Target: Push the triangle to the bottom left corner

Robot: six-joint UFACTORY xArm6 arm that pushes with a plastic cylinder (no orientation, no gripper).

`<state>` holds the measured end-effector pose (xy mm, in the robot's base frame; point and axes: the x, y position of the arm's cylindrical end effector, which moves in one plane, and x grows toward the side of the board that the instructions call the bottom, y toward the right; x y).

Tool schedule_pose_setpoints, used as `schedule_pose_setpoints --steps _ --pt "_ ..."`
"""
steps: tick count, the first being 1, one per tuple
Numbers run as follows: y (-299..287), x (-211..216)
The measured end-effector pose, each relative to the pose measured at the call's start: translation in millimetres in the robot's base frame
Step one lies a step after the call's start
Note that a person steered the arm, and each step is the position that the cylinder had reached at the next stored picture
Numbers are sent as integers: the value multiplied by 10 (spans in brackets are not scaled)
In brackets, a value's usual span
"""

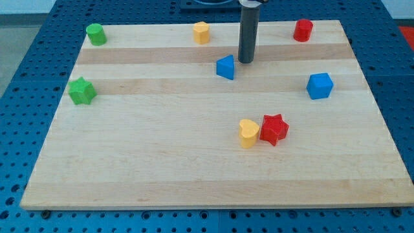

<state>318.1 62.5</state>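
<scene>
The blue triangle (226,67) lies on the wooden board (162,162), a little above the middle. My tip (246,61) stands just to the triangle's upper right, close to it with a small gap showing. The rod rises from there to the view's top. The board's bottom left corner (29,202) is far from the triangle.
A green cylinder (96,33) is at the top left, a green star (82,90) at the left edge. A yellow block (202,32) and a red block (303,30) sit along the top. A blue cube (319,85) is at right. A yellow heart (248,133) touches a red star (273,129).
</scene>
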Motion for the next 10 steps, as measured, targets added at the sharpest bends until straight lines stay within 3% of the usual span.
schedule_pose_setpoints --steps 3,4,5,6,9,10 --pt "-1620 833" --pt "-1743 945" --pt "-1431 881" --pt "-1441 1083" --pt "-2626 1983" --pt "-2436 1861"
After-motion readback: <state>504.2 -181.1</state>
